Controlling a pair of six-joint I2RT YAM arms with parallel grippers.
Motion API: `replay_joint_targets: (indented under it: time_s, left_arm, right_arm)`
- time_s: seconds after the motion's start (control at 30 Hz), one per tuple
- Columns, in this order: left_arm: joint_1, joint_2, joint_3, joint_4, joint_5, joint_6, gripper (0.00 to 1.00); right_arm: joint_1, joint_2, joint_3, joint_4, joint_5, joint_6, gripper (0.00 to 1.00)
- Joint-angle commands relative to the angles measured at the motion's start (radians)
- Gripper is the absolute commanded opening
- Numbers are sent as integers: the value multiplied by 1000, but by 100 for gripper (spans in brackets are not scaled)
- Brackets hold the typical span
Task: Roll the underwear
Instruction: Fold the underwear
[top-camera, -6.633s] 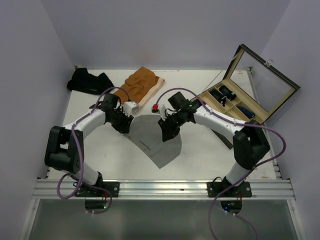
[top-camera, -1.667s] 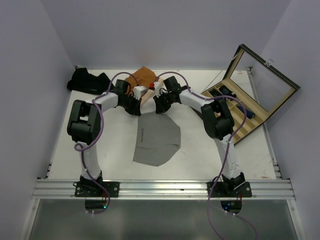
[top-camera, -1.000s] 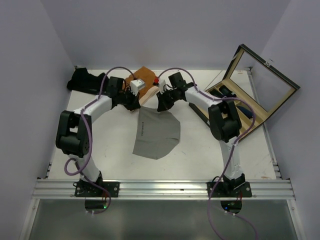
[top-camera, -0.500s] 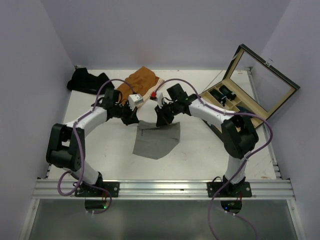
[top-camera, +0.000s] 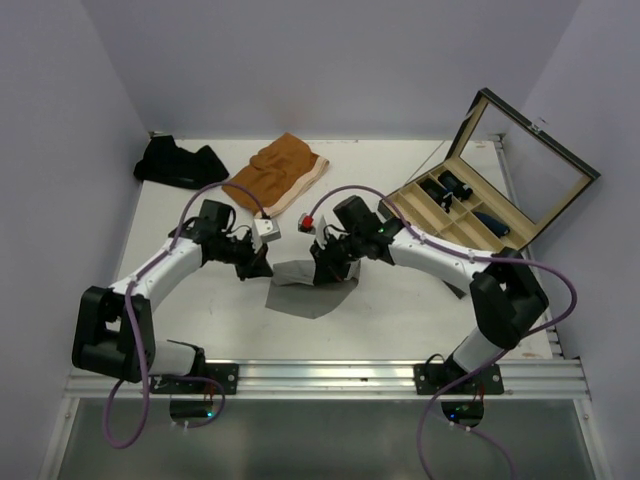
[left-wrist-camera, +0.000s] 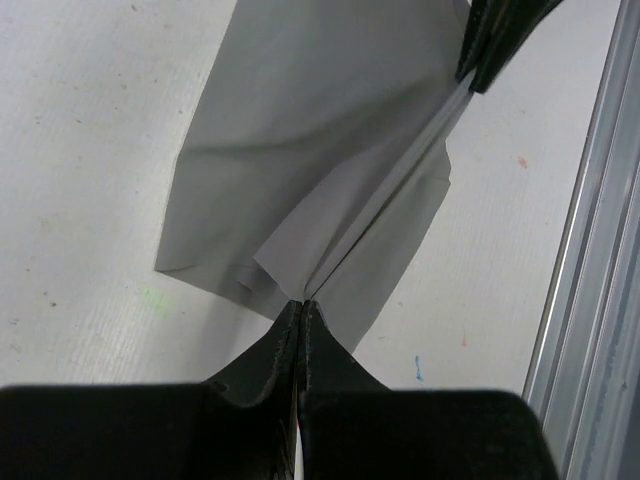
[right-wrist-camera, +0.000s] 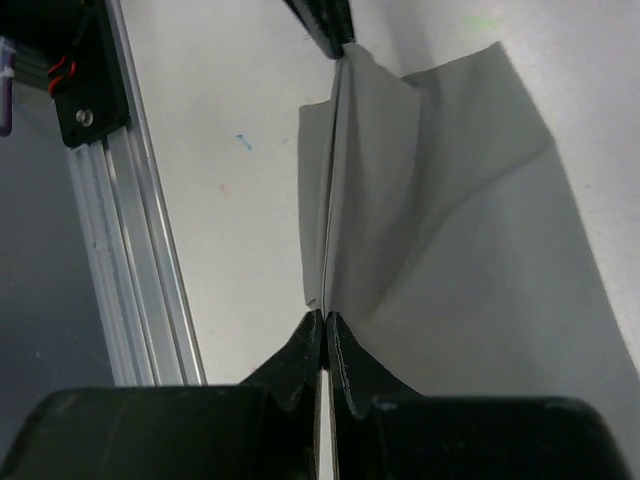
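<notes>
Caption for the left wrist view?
Left claw pinches the grey underwear, its folded edge taut toward the right claw.

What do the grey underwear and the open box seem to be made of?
Grey underwear: thin matte cloth; it folds and drapes softly. Box: apparently pale wood, matte, by its colour; lid pane clear, glass or plastic.

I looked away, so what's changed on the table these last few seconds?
The left gripper and right gripper, both shut on the far edge of the grey underwear, have drawn it nearward, folding the cloth over itself. The orange briefs, black pile and wooden box stayed put.
</notes>
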Motion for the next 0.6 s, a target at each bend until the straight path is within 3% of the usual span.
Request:
replay_joint_targets:
  time_s: [0.0, 0.13, 0.33, 0.37, 0.4, 0.43, 0.47, 0.57]
  left_arm:
    - [3, -32, -16, -40, -18, 82, 0]
    - [0, -26, -24, -56, -66, 118, 0]
    - [0, -67, -65, -56, -86, 175, 0]
    - [0, -67, -70, -63, -87, 195, 0]
    - [0, -65, -77, -73, -90, 210, 0]
    - [0, -61, -79, -88, -96, 232, 4]
    - [0, -62, -82, -120, -98, 278, 14]
    - [1, -96, -82, -181, -107, 361, 30]
  right_arm:
    - [46, -31, -50, 26, -23, 35, 0]
    - [117, -15, -81, 55, 15, 41, 0]
    - [123, 13, -87, 64, 44, 32, 0]
    - [124, 19, -86, 53, 40, 30, 10]
    - [124, 22, -80, 40, 14, 21, 13]
    - [124, 22, -75, 29, 8, 10, 16]
    - [126, 9, -72, 12, 0, 3, 22]
    - [126, -18, -45, -52, -8, -47, 26]
